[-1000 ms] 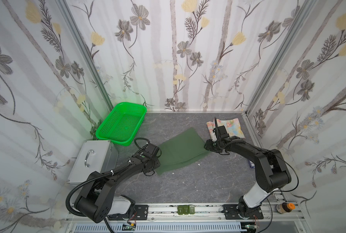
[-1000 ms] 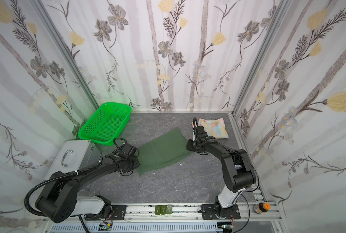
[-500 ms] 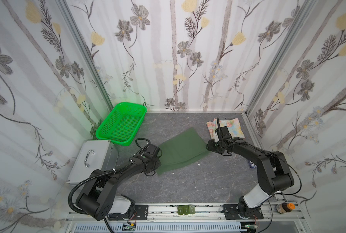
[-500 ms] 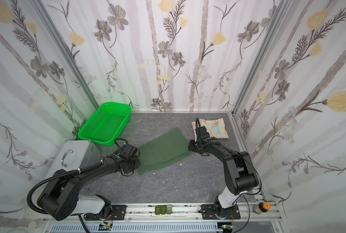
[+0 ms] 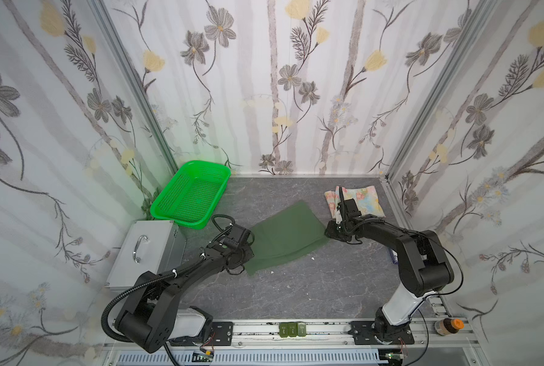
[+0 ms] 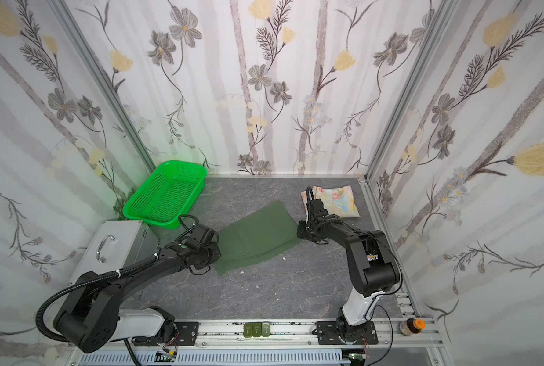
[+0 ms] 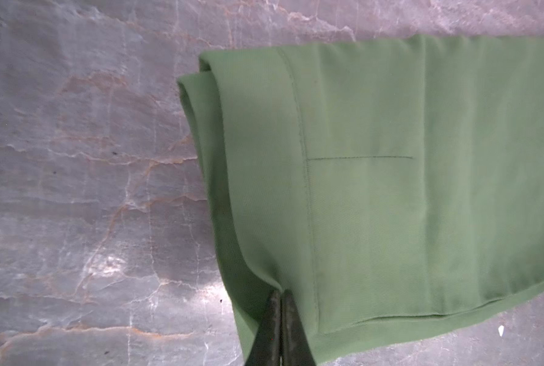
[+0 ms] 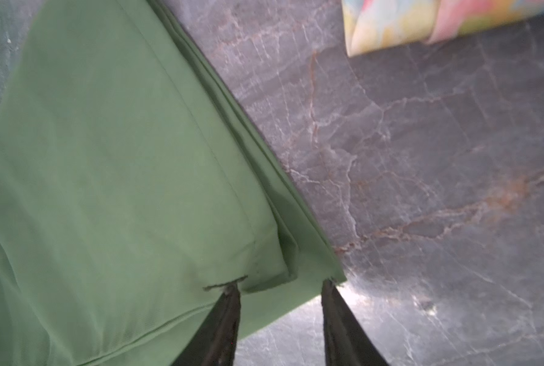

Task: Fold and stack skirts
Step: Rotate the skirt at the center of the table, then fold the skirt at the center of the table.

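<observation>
Wide bare table [image 5: 296, 291] lies on the near side of the green skirt [image 5: 285, 236], which is flat in the middle. The basket [image 5: 190, 198], beyond its left end, shows bare mesh. The flowered skirt [image 5: 361, 201] sits apart, off its right corner. The left gripper [image 7: 280, 293] pinches its left edge. The right gripper [image 8: 280, 285] is spread over its right corner.

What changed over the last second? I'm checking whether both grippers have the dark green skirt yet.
The left gripper closed on the dark green skirt at its edge. The right gripper began narrowing around the opposite corner, but its jaws are still apart, with nothing pinched. The skirt itself, the folded floral skirt and the green basket stayed put.
</observation>
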Controlling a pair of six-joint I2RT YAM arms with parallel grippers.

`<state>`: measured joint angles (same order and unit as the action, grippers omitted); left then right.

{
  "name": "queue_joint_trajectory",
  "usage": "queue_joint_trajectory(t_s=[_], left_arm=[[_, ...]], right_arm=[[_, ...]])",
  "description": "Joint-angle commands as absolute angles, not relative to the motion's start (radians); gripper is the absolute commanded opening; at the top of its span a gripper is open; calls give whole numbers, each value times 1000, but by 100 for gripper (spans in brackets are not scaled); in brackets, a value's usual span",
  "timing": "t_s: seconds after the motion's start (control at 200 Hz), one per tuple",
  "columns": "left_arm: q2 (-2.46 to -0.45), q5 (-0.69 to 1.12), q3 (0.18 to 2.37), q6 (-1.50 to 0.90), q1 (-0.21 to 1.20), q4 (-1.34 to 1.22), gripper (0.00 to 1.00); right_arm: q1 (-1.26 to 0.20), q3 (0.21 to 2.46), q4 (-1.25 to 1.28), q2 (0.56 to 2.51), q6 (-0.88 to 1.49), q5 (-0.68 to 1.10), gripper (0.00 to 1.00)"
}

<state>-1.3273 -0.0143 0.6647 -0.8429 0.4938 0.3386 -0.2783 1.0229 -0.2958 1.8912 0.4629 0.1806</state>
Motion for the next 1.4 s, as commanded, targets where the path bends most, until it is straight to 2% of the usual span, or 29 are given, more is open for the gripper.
queue_joint_trajectory(t_s=[0.0,0.739,0.954,1.054,1.139,1.214,1.394], left_arm=[[-1315,-20,675,-851,489,327,0],[-1282,-11,676,-851,459,328,0],[-1280,-13,675,-853,457,328,0],[-1279,-14,678,-853,457,326,0],[-1278,-15,682,-852,457,328,0],[-1272,-18,685,-848,456,328,0],[-1226,-42,742,-823,444,329,0]], right_arm=[[-277,1059,-240,1923,471,212,46],[-279,1036,-283,1920,456,209,49],[-293,1037,-254,1942,471,237,40],[-301,1045,-245,1955,478,241,27],[-301,1049,-237,1961,485,241,10],[-301,1059,-236,1959,493,239,0],[-301,1130,-269,1917,499,251,0]])
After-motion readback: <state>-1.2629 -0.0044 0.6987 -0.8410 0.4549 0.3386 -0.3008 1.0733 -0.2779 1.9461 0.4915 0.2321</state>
